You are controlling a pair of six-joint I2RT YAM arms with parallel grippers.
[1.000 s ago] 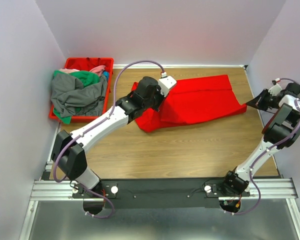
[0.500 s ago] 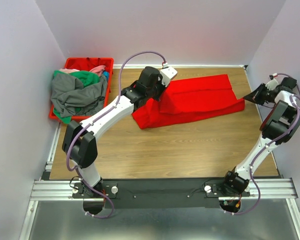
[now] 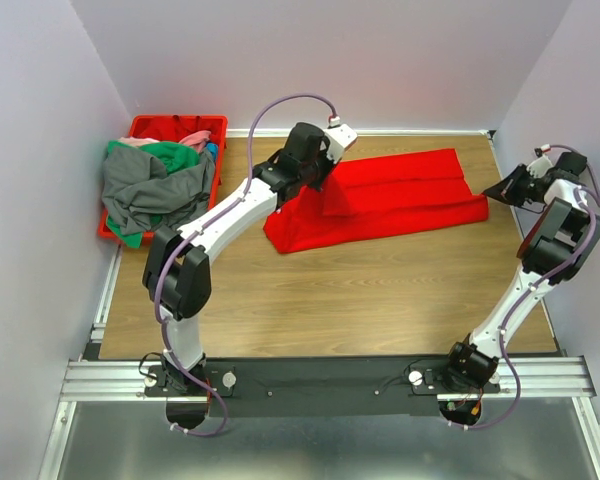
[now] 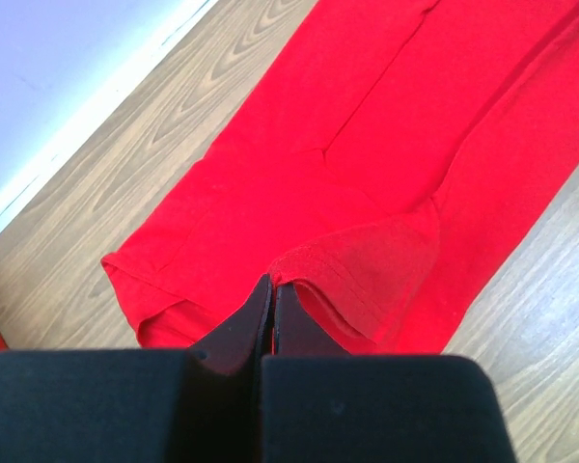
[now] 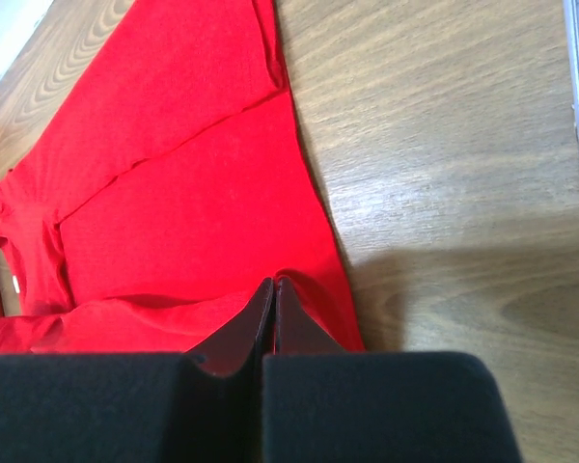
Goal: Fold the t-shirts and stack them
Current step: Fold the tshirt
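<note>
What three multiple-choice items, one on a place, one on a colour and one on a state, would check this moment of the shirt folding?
1. Where does the red crate stand?
A. At the far left, by the wall
B. At the far right
C. Between the arm bases

2. What colour is the t-shirt spread on the table?
A. Green
B. Grey
C. Red

3. How are the left tool and the right tool?
A. Both wide open above the cloth
B. Both shut on an edge of the t-shirt
C. Both shut on nothing, away from the cloth

Answers:
1 A: the top view shows it in the far left corner.
2 C: all three views show red cloth on the wood.
3 B: each wrist view shows closed jaws pinching red cloth.
</note>
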